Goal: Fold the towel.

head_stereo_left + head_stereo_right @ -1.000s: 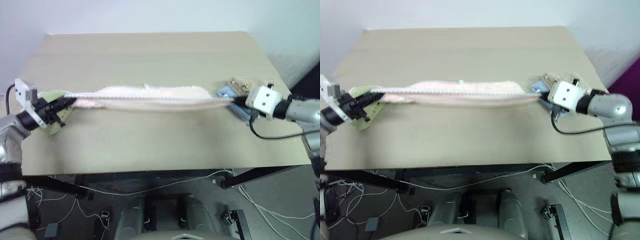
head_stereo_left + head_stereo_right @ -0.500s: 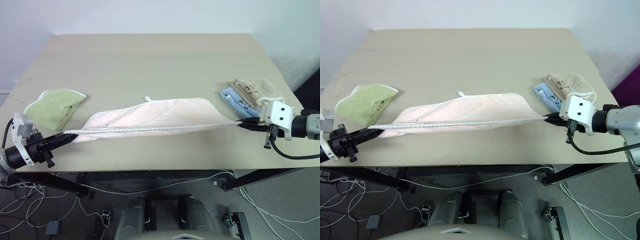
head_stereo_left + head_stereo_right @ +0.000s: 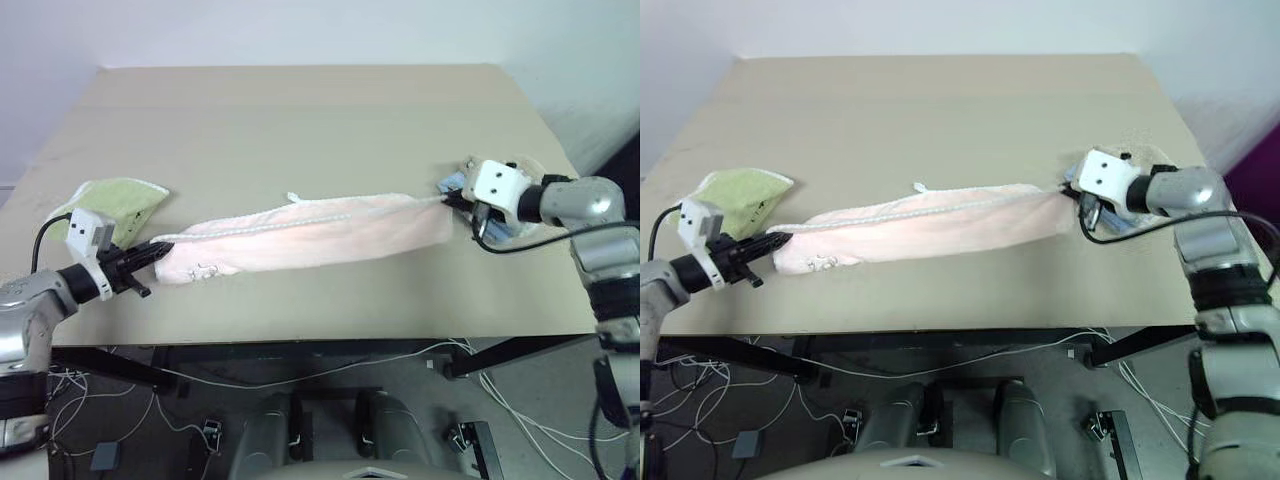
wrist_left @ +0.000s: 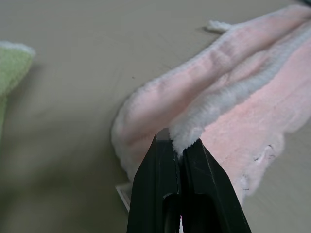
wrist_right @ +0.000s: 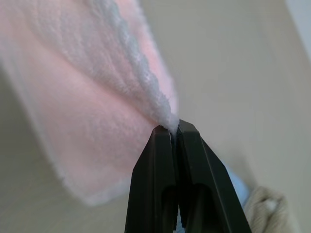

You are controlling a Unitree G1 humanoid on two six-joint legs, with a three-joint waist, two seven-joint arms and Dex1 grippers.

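While folding: I hold both ends.
Towel (image 3: pixel 310 233): long band, frame centre, on table (image 3: pixel 300 120).
Left gripper (image 3: pixel 150 254): clamped on trim.
Right gripper (image 3: pixel 452 199): pinching corner, keeping edges aligned.

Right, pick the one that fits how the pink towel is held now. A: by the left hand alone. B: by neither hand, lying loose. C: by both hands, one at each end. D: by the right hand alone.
C: the left hand is shut on the white trim at one end of the towel, and the right hand is shut on the trim at the other end.
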